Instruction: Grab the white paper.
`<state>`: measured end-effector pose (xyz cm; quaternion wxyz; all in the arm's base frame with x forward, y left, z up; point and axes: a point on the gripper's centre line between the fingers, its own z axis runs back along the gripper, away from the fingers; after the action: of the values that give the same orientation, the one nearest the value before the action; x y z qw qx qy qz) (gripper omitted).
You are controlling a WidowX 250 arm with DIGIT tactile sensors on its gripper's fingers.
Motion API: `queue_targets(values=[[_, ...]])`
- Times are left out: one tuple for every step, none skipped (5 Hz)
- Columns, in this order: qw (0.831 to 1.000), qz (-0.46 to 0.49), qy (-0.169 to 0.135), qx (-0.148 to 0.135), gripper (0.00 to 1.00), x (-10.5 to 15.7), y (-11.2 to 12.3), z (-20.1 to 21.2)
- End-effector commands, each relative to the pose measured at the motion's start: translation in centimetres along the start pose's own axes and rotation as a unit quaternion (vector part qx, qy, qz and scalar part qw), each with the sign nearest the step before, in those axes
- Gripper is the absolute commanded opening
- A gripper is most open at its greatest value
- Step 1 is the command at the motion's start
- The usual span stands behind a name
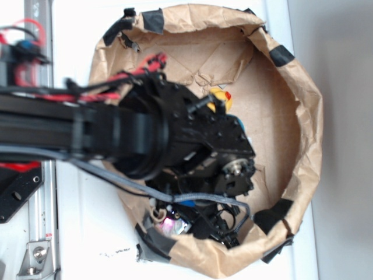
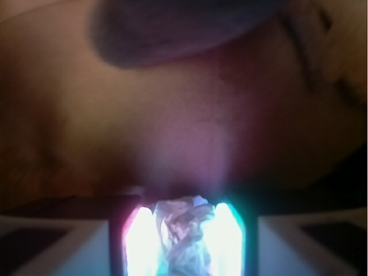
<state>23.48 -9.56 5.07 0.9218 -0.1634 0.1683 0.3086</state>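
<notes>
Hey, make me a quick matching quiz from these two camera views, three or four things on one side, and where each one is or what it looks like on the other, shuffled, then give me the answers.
Things
1. white paper
2. brown paper lining
3. yellow object
4. black tape

Descriptions
A. patches stuck along the lining's rim
B. crumpled, between the glowing fingers of the gripper in the wrist view
C. peeking out from behind the black arm
D. forms a round, wrinkled wall around the work area

Pairs: 1-B, 2-D, 3-C, 4-A
</notes>
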Motion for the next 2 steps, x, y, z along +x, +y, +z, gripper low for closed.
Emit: queue_targets(values=[[0.968, -0.132, -0.209, 0.032, 0.0, 1.8, 2.4, 13.3], [0.927, -0.201, -0.304, 0.092, 0.0, 0.4, 2.8, 16.4]])
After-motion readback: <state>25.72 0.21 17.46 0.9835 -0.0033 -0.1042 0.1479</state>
